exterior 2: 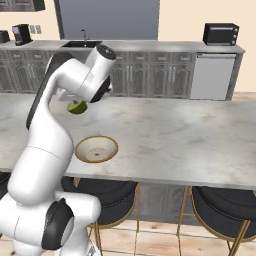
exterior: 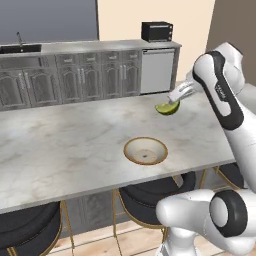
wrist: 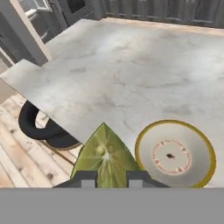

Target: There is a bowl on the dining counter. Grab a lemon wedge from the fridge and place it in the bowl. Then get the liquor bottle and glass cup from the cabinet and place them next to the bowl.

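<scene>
Left of the round tan bowl with a gold rim (wrist: pixel 175 154) on the white marble dining counter (wrist: pixel 131 70), I hold the glossy yellow-green lemon wedge (wrist: pixel 105 157) pinched in my closed gripper (wrist: pixel 110 178), above the counter. It looks light, soft and slippery; gripping its rind seems safest.

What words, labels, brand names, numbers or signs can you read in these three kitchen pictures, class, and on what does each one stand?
None can be read.
Robot arm: a small dark mark on its white shell, too blurred to read.
Toaster oven, coffee machine, dishwasher, bowl, lemon wedge and dining counter: no lettering can be made out.
</scene>
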Robot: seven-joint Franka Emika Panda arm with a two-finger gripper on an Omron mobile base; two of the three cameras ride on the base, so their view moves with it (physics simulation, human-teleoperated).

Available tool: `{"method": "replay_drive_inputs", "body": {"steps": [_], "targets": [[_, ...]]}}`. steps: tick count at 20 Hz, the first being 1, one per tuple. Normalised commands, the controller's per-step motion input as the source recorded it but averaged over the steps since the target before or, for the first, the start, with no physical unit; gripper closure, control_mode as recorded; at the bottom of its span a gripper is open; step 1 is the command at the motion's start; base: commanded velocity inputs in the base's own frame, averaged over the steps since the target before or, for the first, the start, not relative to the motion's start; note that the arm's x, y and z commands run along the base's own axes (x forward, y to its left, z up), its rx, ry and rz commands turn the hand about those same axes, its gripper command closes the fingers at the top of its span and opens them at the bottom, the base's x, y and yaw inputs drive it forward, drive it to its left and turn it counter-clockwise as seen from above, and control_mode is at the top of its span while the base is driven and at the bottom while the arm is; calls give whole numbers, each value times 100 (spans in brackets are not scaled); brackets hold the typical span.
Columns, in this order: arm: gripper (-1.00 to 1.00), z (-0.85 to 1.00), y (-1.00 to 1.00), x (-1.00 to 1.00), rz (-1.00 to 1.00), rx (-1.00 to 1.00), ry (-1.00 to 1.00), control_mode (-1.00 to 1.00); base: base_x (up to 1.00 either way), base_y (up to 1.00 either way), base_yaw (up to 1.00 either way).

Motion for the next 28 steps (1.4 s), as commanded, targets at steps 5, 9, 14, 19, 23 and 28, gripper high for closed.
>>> {"method": "replay_drive_inputs", "body": {"steps": [5, 9, 14, 19, 23, 28], "targets": [[100, -67, 11, 41, 0, -9, 27, -100, 0, 0, 0], [100, -60, 8, 57, 0, -8, 16, -100, 0, 0, 0], [100, -55, 1, 46, 0, -7, 3, -100, 0, 0, 0], [100, -56, 0, 35, 0, -8, 0, -100, 0, 0, 0], [100, -51, 0, 37, 0, -9, 0, -100, 0, 0, 0], [100, -53, 0, 33, 0, -10, 0, -100, 0, 0, 0]]}}
